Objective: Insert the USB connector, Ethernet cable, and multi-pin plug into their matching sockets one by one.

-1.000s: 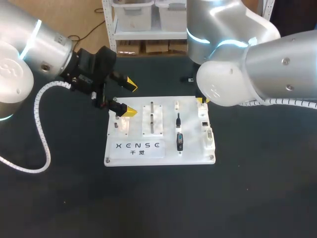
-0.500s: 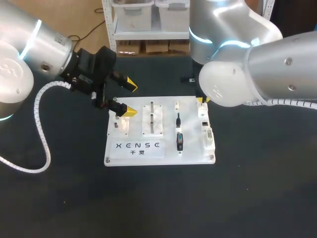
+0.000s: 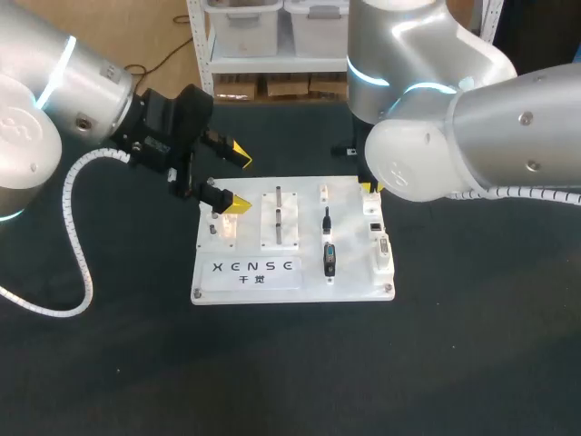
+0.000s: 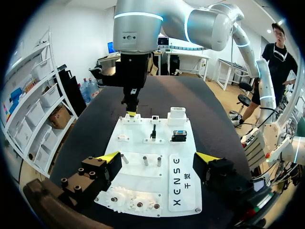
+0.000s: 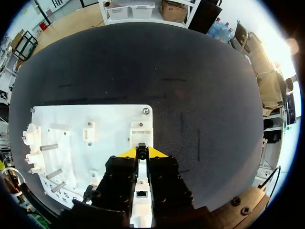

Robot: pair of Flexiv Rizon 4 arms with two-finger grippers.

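White board (image 3: 292,241) lies on the dark counter (image 3: 290,363). At its far right corner the right gripper (image 5: 141,153) has its jaws pinching a small dark connector (image 5: 141,150) over the socket block (image 3: 379,243). Above its left end the left gripper (image 4: 159,157) hangs, jaws spread wide.

My left arm (image 3: 54,91) and my right arm (image 3: 490,136) were thick, round tubes of smooth silver-grey, each with a thin ring of pale blue light (image 3: 399,80) at a joint. A white ribbed cable (image 3: 69,202) hung from the left one. My left hand (image 3: 238,180) and my right hand (image 5: 141,152) were black blocks with round screws (image 4: 80,171), every finger ending in a bright yellow tip (image 3: 236,205).
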